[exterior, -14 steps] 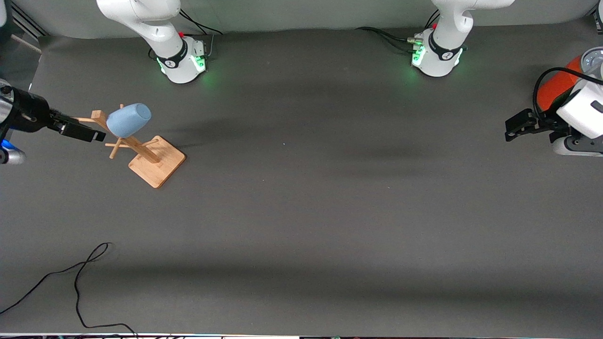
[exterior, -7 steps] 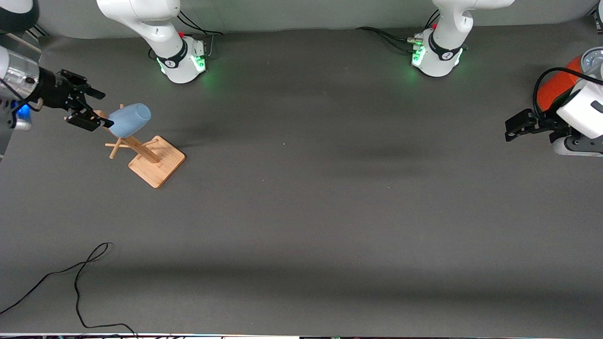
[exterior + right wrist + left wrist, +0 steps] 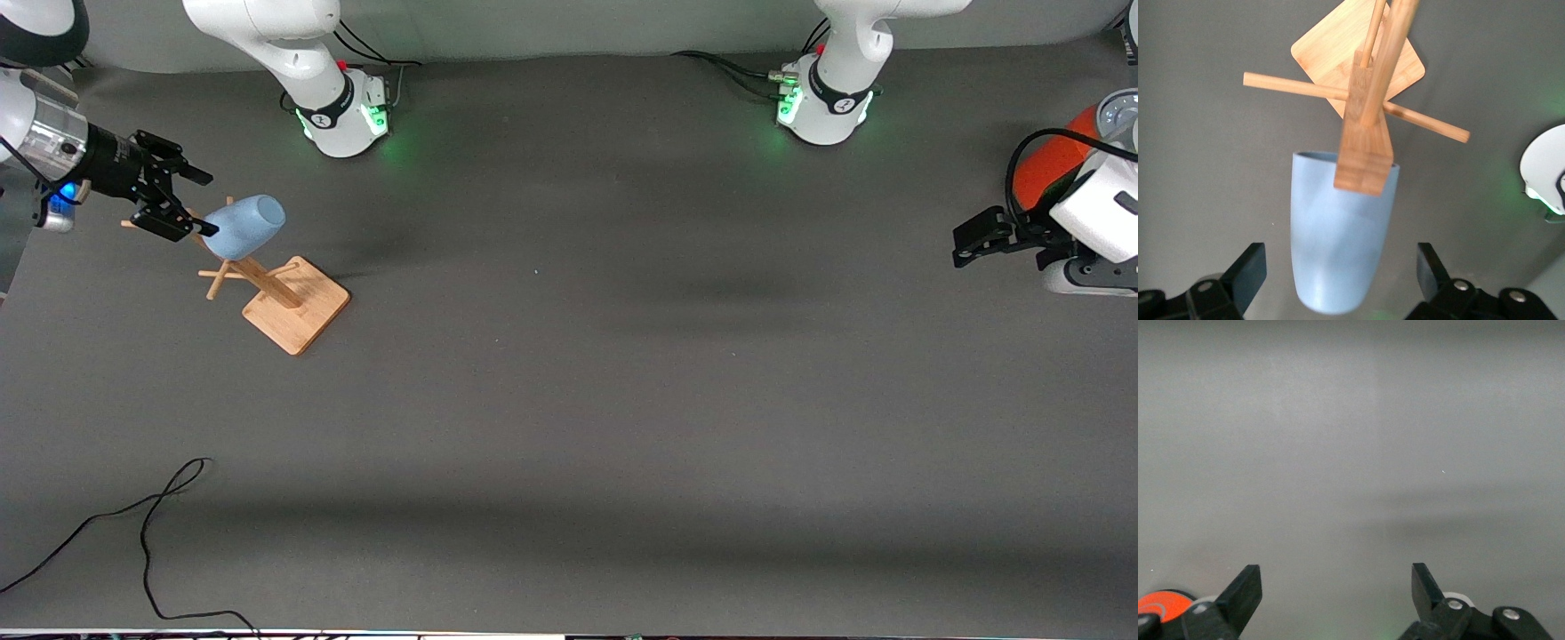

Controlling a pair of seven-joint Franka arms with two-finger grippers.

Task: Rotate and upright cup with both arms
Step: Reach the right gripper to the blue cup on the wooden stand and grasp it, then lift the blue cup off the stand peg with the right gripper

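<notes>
The light-blue cup hangs tilted on a peg of the wooden rack, toward the right arm's end of the table. In the right wrist view the cup has its mouth over the rack's post. My right gripper is open at the cup's rounded base. Its fingers stand one on each side of the base without touching it, as the right wrist view shows. My left gripper is open and empty and waits at the left arm's end of the table, also in the left wrist view.
An orange-red housing with a silver top is part of the left arm's wrist; its edge shows in the left wrist view. A black cable lies on the table near the front camera, toward the right arm's end.
My right gripper has turned and come down from beside the rack's peg to the cup's rounded base, fingers now spread around it. The cup, the rack and the left arm have not moved.
</notes>
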